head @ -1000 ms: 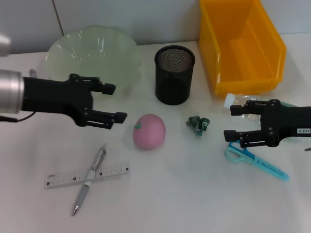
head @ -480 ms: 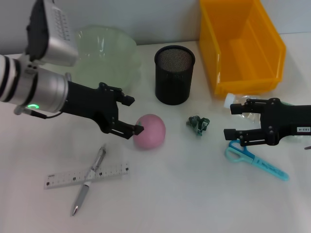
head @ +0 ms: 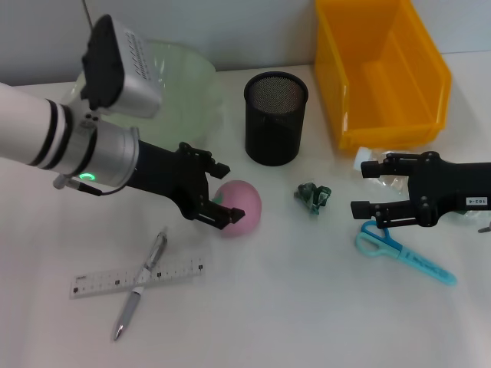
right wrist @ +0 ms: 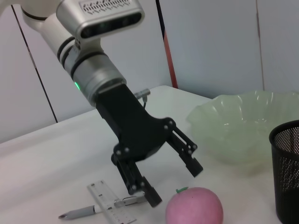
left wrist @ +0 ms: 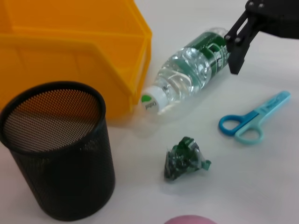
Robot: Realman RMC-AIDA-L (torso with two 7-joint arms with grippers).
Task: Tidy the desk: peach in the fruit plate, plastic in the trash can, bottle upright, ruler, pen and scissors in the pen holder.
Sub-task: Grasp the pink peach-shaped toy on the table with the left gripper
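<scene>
With the left tool point(head: 219, 194) spread open just short of the pink peach point(head: 239, 207) on the counter point(head: 307, 307), it should close gently, centred; the right tool point(head: 370, 188) hangs open beside the bottle point(left wrist: 191, 70).

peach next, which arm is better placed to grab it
Left. The left gripper is open right at the peach, fingers just short of its near edge. The right gripper is open far off by the bottle and scissors.
</scene>
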